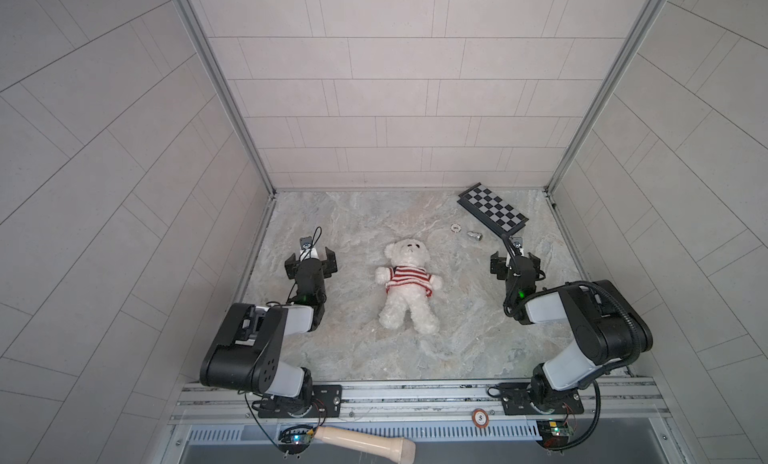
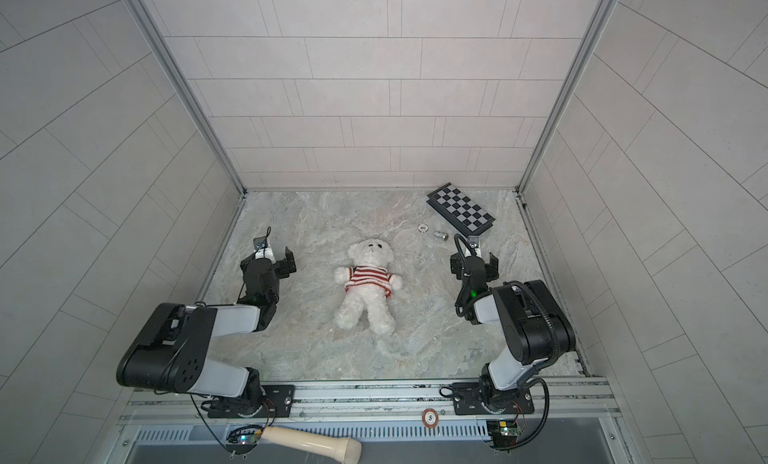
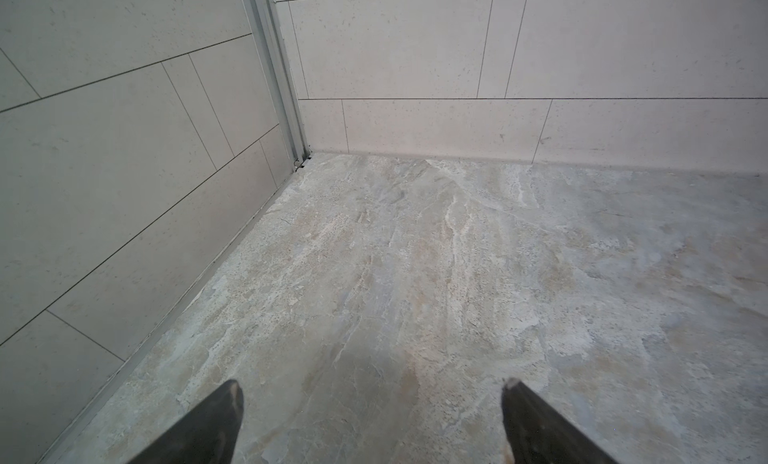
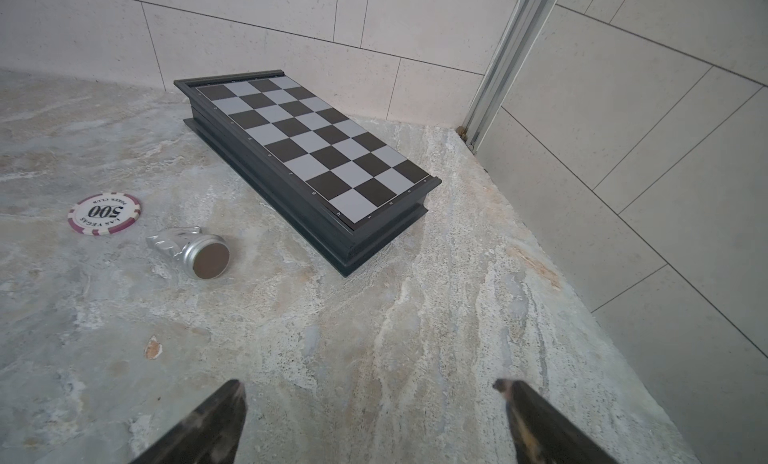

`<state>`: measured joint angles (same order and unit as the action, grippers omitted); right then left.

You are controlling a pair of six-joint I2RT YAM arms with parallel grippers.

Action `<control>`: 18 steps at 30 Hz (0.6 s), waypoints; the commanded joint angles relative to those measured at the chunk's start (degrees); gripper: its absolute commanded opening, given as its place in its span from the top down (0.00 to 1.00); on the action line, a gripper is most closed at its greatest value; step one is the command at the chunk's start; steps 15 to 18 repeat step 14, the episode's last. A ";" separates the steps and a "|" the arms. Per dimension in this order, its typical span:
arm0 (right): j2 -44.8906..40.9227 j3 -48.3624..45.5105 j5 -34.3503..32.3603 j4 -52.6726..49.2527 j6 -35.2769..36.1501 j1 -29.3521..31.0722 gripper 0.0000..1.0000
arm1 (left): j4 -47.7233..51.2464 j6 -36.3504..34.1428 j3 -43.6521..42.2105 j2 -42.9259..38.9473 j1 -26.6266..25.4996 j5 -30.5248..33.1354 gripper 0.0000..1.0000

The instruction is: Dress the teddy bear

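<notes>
teddy bear [image 1: 406, 307] lies flat on its back mid-table, head toward the back wall, limbs splayed. Red/white striped sweater [image 1: 409, 278] is on its torso, and both arms look to be through the sleeves in both top views. The hem sits around the belly and looks a bit uneven. The left gripper [image 1: 311, 261] is well apart from the bear on one side, jaws wide and empty. Its wrist view shows only bare tabletop [image 3: 415, 274] ahead of the fingertips [image 3: 230, 399]. The right gripper [image 1: 515, 262] is well apart on the bear's other side, also wide and holding nothing. Past the bear's head toward that gripper sit a poker chip [image 4: 104, 214] and a silver chess piece [image 4: 189, 249] on its side, with a folded chessboard [image 4: 311, 150] further out. None of them touch the bear. My read: dressing looks done or nearly so, with both arms standing clear. If anything is left, it's squaring the hem. That means one gripper pinching only the knit edge, not the plush, while the other pins a leg so the bear doesn't slide. The sweater's back is hidden, so I can't tell if it's pulled down behind.
</notes>
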<state>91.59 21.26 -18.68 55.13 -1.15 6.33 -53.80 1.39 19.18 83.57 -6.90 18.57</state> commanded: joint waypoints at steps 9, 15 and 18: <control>-0.54 0.37 0.05 -0.29 -0.41 -0.09 0.01 | -1.31 -1.22 1.20 0.45 -0.31 -0.86 0.00; -0.54 0.38 0.02 -0.29 -0.42 -0.09 0.01 | -1.34 -1.22 1.18 0.52 -0.14 -1.37 0.00; -0.54 0.38 0.02 -0.29 -0.42 -0.09 0.01 | -1.34 -1.22 1.18 0.52 -0.14 -1.37 0.00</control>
